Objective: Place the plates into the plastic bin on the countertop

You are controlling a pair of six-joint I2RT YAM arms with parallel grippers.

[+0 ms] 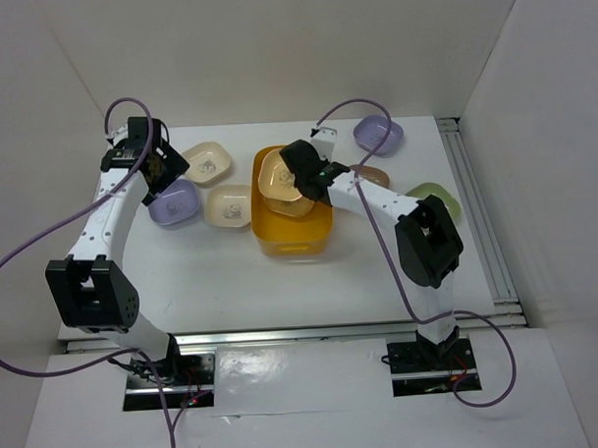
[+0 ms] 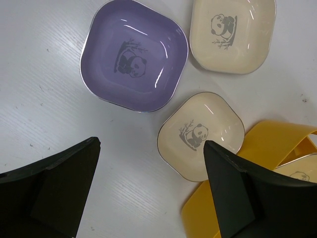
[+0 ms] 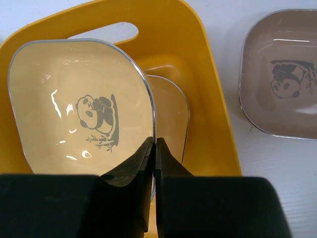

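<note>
— Yellow-tan plate [image 3: 79, 109], shallow and rounded-square, panda-printed: held how?
— Pinched by its near rim in the right gripper [image 3: 153, 148], fingers pressed together. Hung over the orange-yellow rectangular plastic bin [image 3: 198, 74], probably to settle flat onto a second tan plate [image 3: 171, 119] already inside. Touching that one or clear of it: cannot tell.
— And at the left of the overhead view?
— Left gripper [image 2: 151, 193] spread wide, pinching nothing, above the plain white countertop [image 2: 44, 114]. Likely lined up for the glossy cream plate [image 2: 200, 136] just beside the bin's wall.
— Anything in the way?
— Little room between that plate and the bin, so care with the finger on that side. Higher in the left wrist frame, a lavender plate [image 2: 133, 54] and another cream dish [image 2: 233, 34]. Right of the bin, a brown-mauve plate [image 3: 282, 94], partly under the right arm overhead; farther out, a second lavender dish [image 1: 378, 135] and a pale green dish [image 1: 438, 198]. None binned yet.
</note>
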